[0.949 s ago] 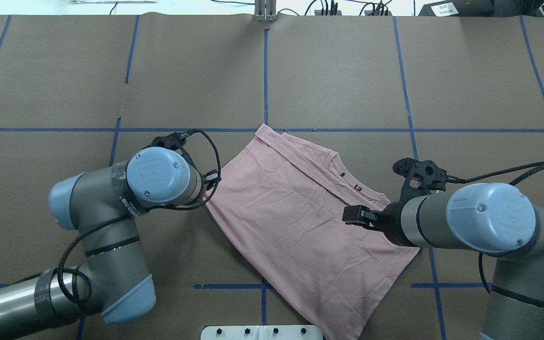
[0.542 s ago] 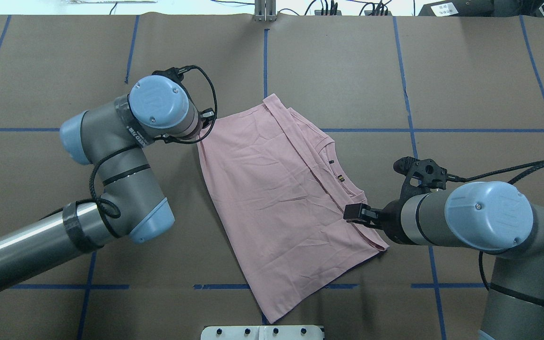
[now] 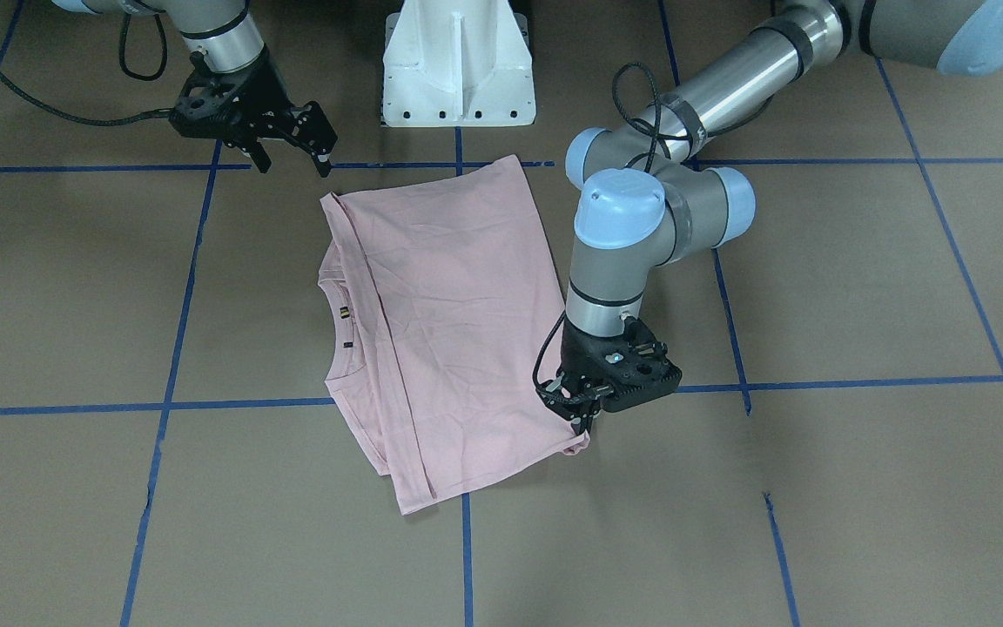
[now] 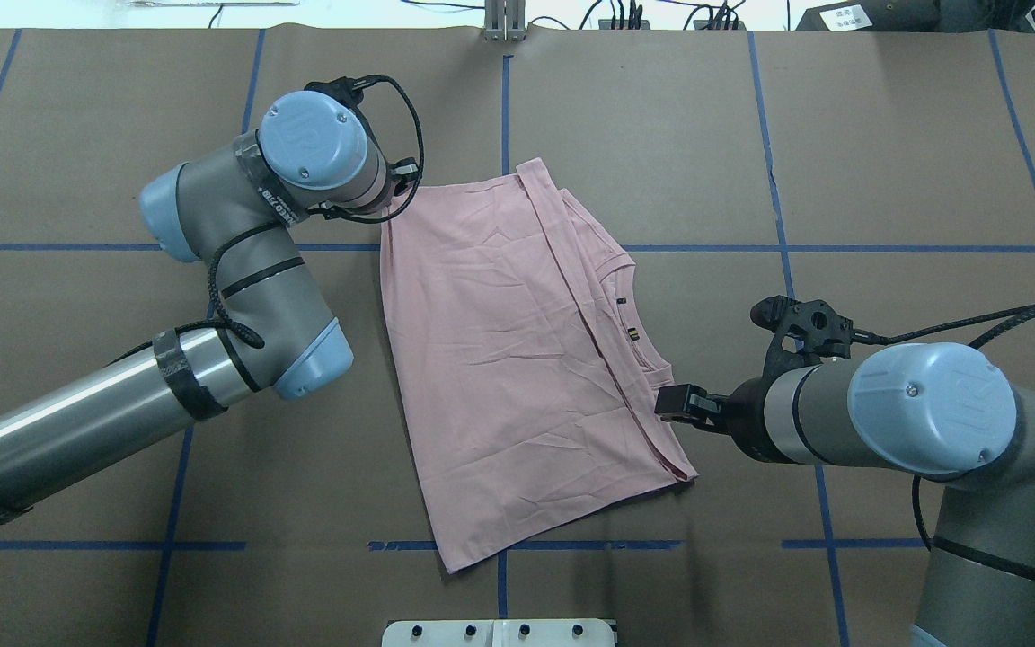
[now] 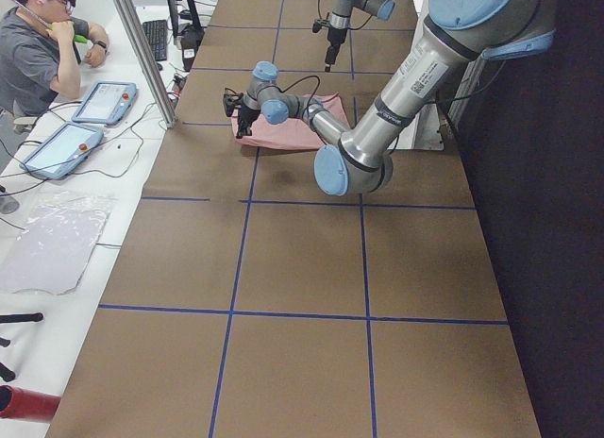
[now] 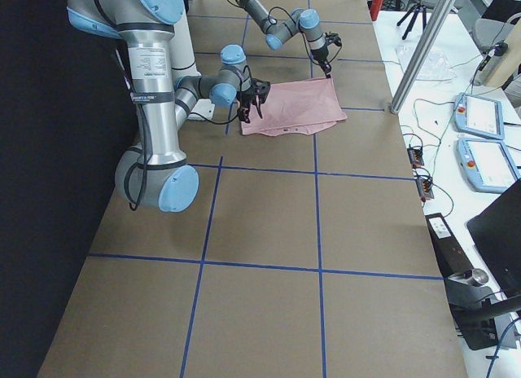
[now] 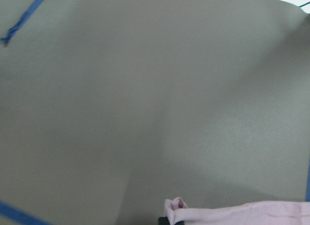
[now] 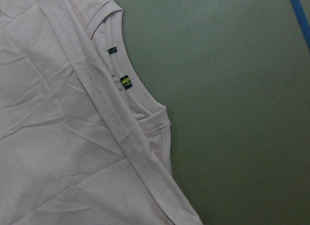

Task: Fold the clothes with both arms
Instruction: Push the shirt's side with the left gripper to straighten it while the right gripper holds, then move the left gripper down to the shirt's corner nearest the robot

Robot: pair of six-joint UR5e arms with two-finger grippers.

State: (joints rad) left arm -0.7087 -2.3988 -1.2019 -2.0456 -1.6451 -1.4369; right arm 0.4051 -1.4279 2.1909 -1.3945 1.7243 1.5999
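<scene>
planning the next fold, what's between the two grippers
Only the pink T-shirt, lying folded on the table. The left gripper pinches its corner, and the right gripper hangs open off the opposite corner. The front-facing view shows it best.

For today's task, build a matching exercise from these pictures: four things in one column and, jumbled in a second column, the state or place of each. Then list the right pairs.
Column one
1. pale pink T-shirt
2. left black two-finger gripper
3. right black two-finger gripper
4. white pedestal base

Column two
A. open, holding nothing
B. lying partly folded on the brown table
C. shut on a corner of the shirt
D. standing at the table's edge on the robot's side

Pairs: 1-B, 2-C, 3-A, 4-D
</scene>
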